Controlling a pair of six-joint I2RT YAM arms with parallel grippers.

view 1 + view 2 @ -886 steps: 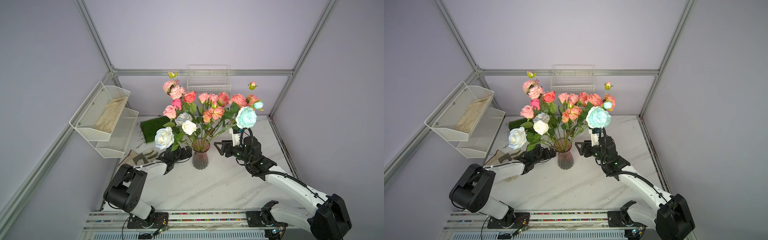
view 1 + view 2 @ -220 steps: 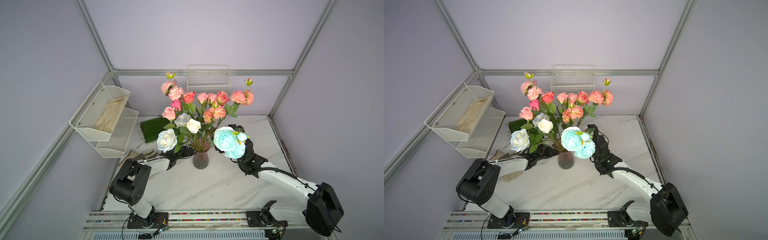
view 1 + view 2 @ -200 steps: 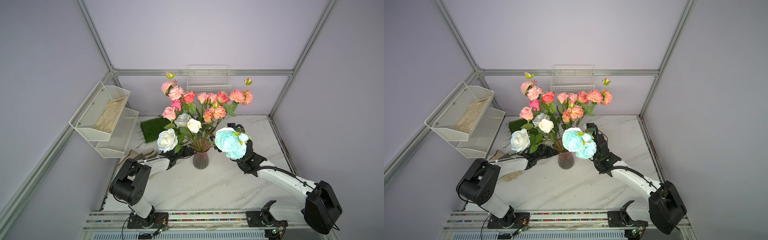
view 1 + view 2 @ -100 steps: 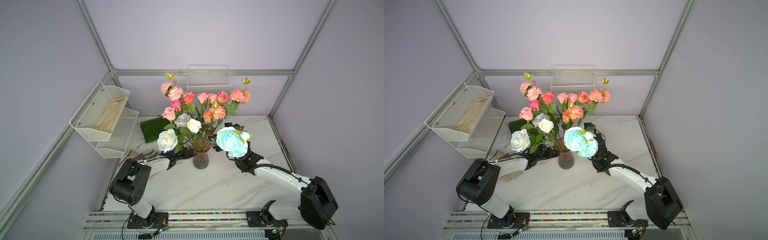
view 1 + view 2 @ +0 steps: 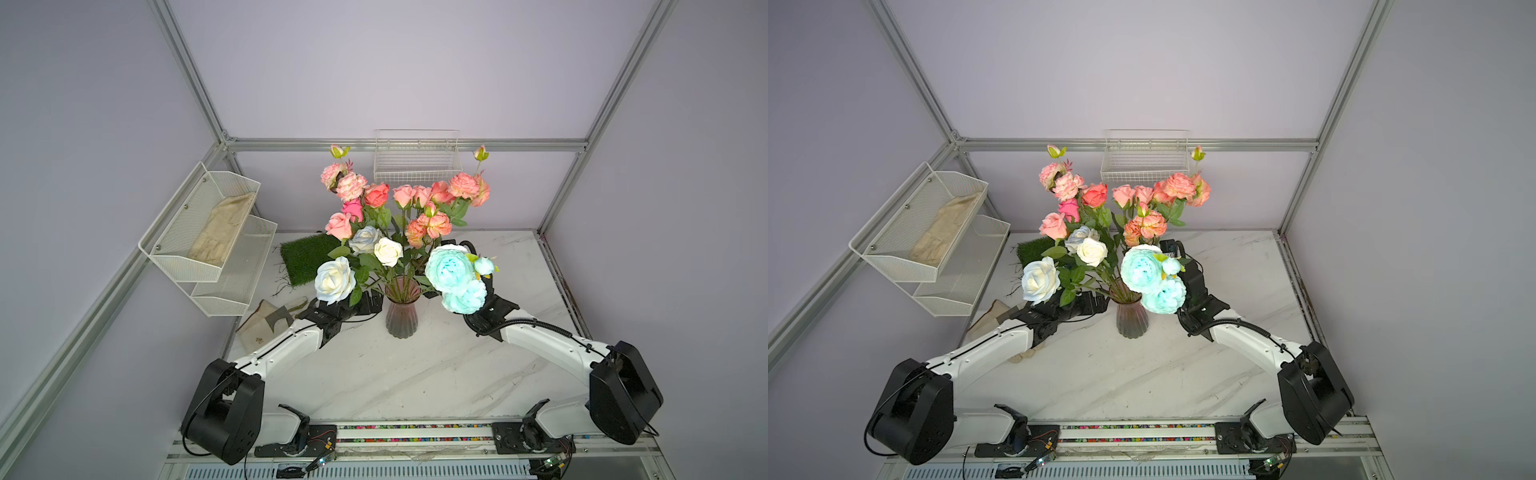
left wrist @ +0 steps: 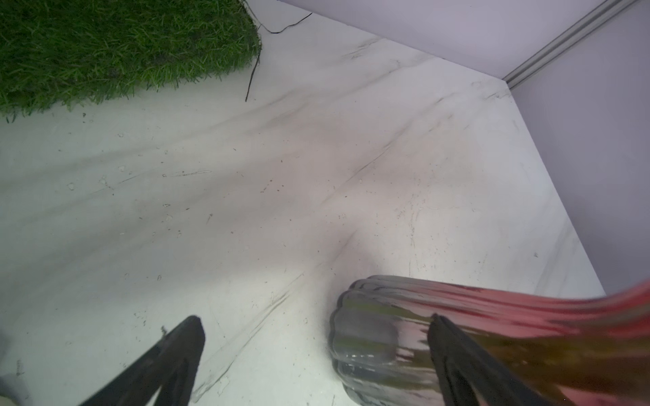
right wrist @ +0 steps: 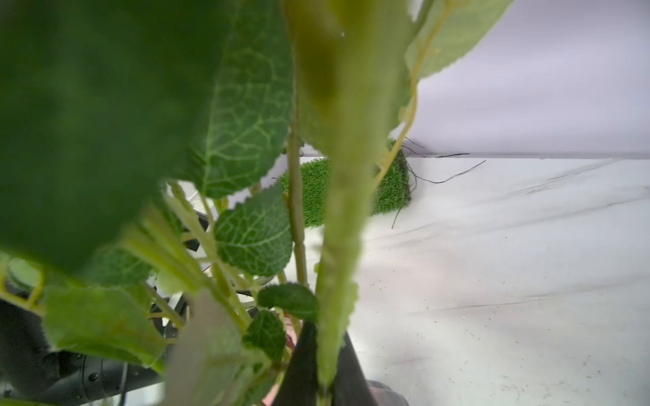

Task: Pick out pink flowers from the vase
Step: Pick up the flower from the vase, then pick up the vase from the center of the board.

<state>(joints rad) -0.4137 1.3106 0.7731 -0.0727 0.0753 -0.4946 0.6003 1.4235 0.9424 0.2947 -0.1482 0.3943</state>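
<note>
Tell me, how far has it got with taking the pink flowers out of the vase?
Done: nothing that shows; the pink flowers in view all stand in the vase. In hand: the right claw is shut on one green stem, whose bloom I cannot tell; the left claw stands open by the vase. Left: every pink flower.

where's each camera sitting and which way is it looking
Top views: high at the front, looking down at the vase and pink flowers; both arms show.
Left wrist: low by the vase, facing the table's far corner; open left tool shows.
Right wrist: among leaves, facing the grass mat; right tool shut on a stem.
Shared: both wrist views show the mat.
</note>
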